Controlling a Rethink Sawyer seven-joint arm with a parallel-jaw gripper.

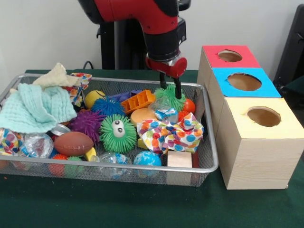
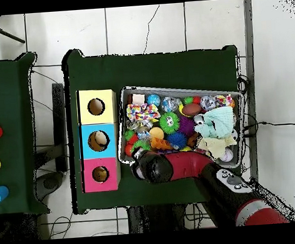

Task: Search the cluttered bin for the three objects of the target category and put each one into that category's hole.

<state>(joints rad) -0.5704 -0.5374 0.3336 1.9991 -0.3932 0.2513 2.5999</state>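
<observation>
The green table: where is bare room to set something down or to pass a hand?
The green table is bare along its near edge, in front of the cluttered bin and the yellow box. A narrow gap separates bin and boxes. Inside the bin toys cover everything, and the end effector hangs over the green spiky ball.

Bin's (image 1: 209, 167) left end cut by the front view's edge; arm (image 2: 178, 166) hiding its corner overhead.
</observation>
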